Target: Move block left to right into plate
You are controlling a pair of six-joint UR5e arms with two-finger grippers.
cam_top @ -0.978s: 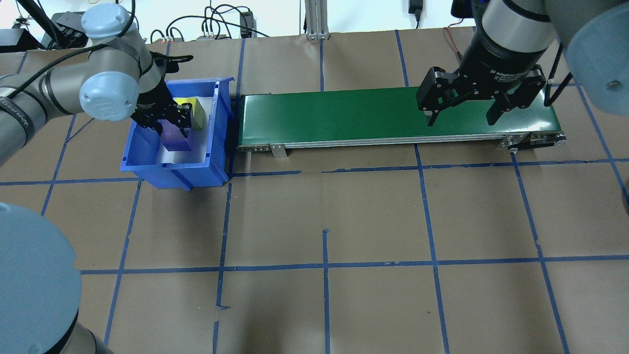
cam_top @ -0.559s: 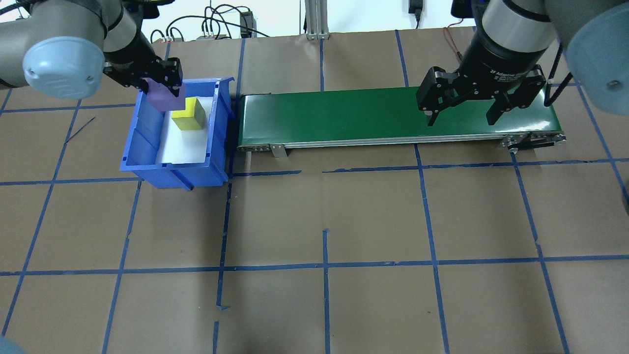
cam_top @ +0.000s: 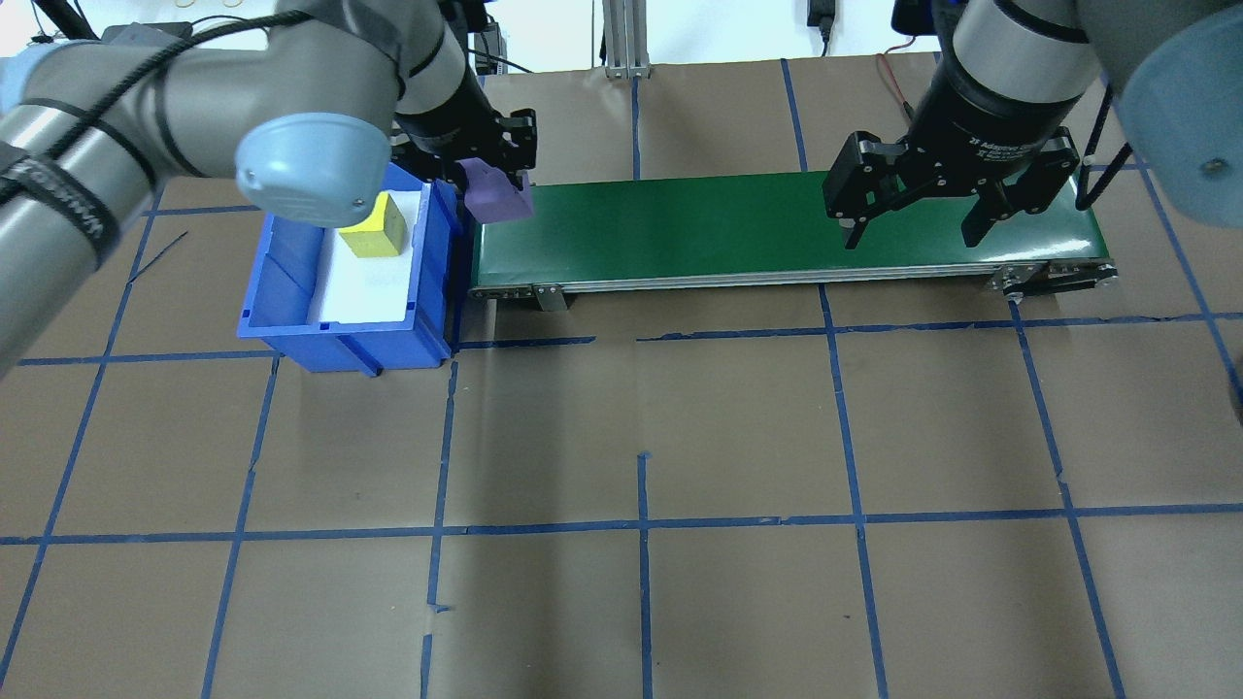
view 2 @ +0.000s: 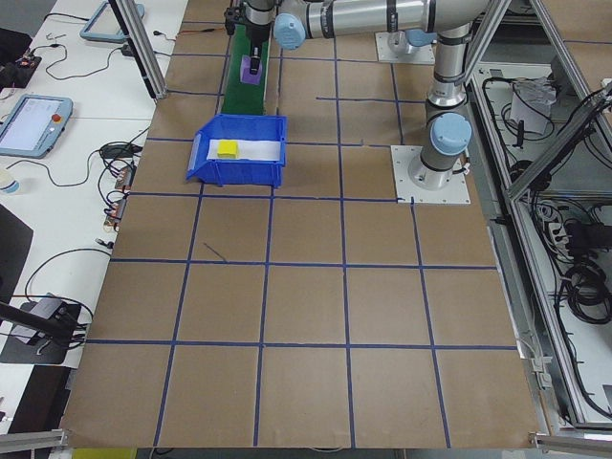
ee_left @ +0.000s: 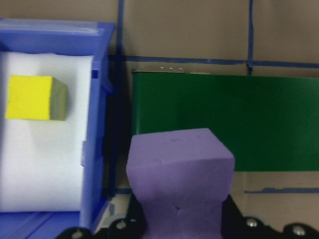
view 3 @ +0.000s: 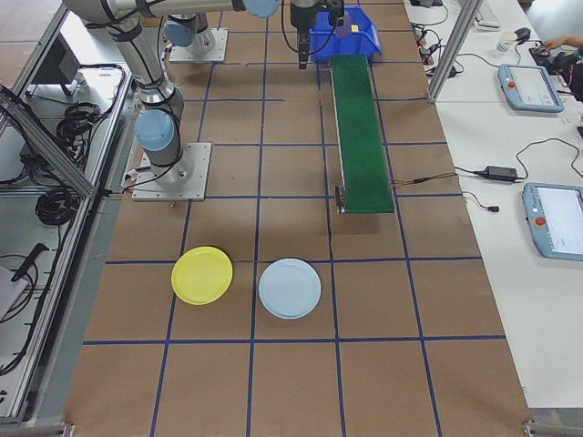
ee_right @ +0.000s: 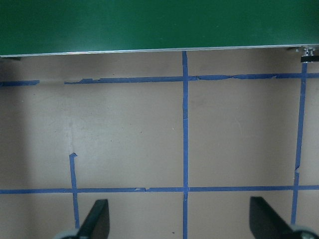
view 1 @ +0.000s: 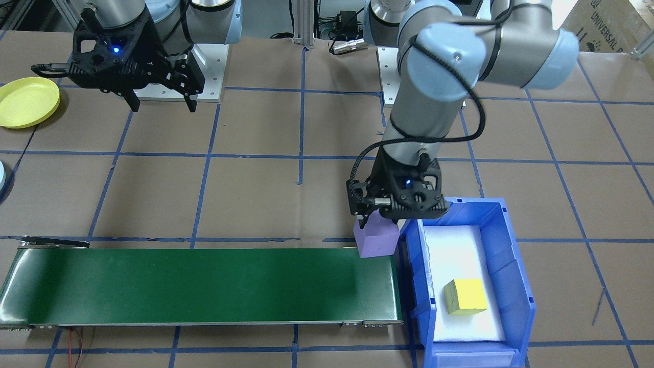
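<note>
My left gripper [cam_top: 493, 175] is shut on a purple block [cam_top: 495, 197], holding it just above the left end of the green conveyor belt [cam_top: 777, 228]. In the front-facing view the purple block [view 1: 377, 240] hangs at the belt's corner beside the blue bin. The left wrist view shows the purple block [ee_left: 179, 169] clamped low in the frame. A yellow block [cam_top: 374, 226] lies in the bin. My right gripper [cam_top: 911, 233] hangs open over the bare table in front of the belt, nothing between its fingers. A yellow plate [view 3: 202, 275] and a light blue plate [view 3: 290, 288] lie on the table beyond the belt's right end.
The blue bin [cam_top: 291, 291], lined with white foam, stands against the belt's left end. The yellow plate [view 1: 28, 101] sits near the right arm's base. Brown paper with blue tape lines covers the table. Cables and tablets lie along the far edge.
My left gripper lifted the purple block out of the bin and carried it right, over the bin wall, to the belt's left end. The right arm stayed still.
</note>
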